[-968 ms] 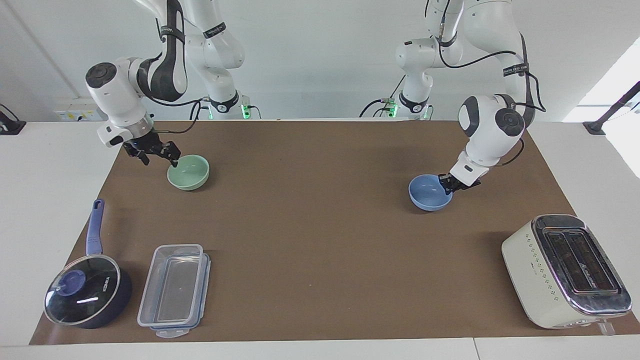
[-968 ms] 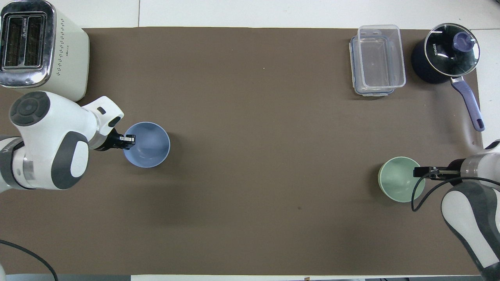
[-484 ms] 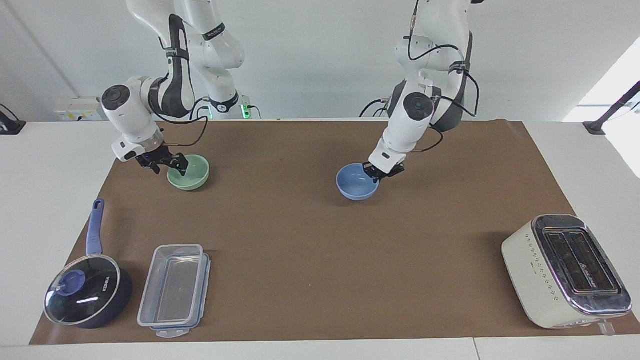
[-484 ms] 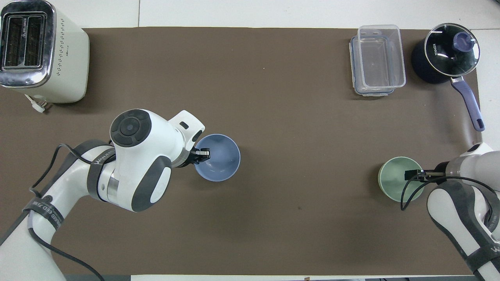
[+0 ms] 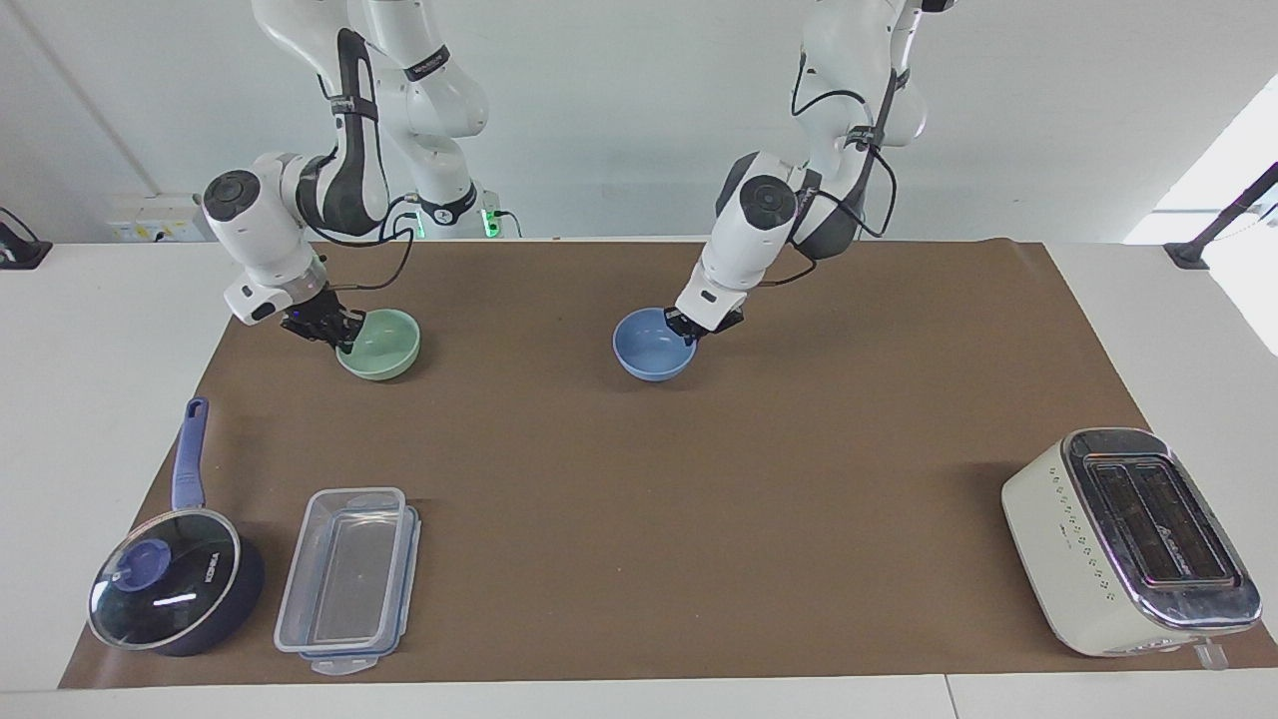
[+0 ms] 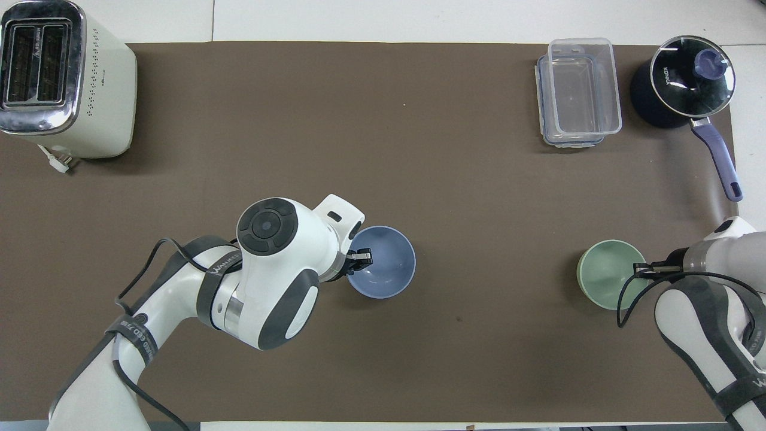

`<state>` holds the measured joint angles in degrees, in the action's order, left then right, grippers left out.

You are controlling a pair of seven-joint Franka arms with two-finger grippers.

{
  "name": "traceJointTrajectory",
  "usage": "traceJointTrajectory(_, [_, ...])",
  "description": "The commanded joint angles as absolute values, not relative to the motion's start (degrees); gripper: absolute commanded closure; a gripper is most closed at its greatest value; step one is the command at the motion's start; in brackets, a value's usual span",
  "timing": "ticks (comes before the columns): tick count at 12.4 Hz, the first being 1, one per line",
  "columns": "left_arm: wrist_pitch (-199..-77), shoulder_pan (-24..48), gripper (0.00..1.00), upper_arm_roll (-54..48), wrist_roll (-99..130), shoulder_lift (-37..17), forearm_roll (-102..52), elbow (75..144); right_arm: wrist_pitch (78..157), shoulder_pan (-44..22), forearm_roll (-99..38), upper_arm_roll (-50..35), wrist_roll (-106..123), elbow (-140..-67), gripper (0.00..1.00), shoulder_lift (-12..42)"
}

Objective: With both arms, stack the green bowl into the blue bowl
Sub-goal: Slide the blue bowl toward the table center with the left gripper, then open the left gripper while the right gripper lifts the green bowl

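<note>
The light blue bowl sits near the middle of the brown mat. My left gripper is shut on its rim at the side toward the left arm's end; I cannot tell if the bowl touches the mat. In the overhead view the blue bowl shows beside the left gripper. The pale green bowl stands on the mat toward the right arm's end. My right gripper is closing on its rim. The overhead view shows the green bowl and the right gripper.
A cream toaster stands farthest from the robots at the left arm's end. A clear lidded container and a dark blue pan with glass lid stand farthest from the robots at the right arm's end. The brown mat covers the table.
My left gripper has carried the blue bowl from the left arm's end toward the middle of the mat. My right gripper is closing on the green bowl's rim, shifting it slightly.
</note>
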<state>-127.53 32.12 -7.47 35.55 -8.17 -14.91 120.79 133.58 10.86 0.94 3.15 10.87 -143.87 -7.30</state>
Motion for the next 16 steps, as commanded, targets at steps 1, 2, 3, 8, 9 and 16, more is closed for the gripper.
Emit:
traceJointTrajectory(1, [-130.08,34.02,1.00,-6.42,36.39,-10.19,-16.35,120.50,132.11,11.08,0.79,2.90,12.39,-142.31,1.00,-9.75])
traceJointTrajectory(2, [-130.08,34.36,1.00,-6.42,36.56,-10.20,-16.35,120.50,127.92,10.99,0.88,2.47,12.31,-139.86,1.00,-10.45])
traceJointTrajectory(3, [-129.73,34.37,0.12,-6.42,36.48,-10.11,-16.26,120.50,123.53,9.94,0.88,2.29,11.96,-136.88,1.00,-11.07])
traceJointTrajectory(8, [-121.23,28.77,0.00,-6.06,35.77,-4.94,-16.17,117.09,116.28,-0.07,-3.39,2.20,6.24,-130.43,1.00,-12.30])
traceJointTrajectory(9, [-117.29,25.26,0.00,-5.98,35.16,-3.96,-15.48,114.29,116.71,-2.09,-6.47,2.20,6.24,-130.34,1.00,-12.22])
traceJointTrajectory(16, [-95.49,-0.94,0.00,-5.98,1.18,0.17,-4.33,102.33,128.73,-25.90,-9.13,2.20,-9.64,-129.73,1.00,-7.13])
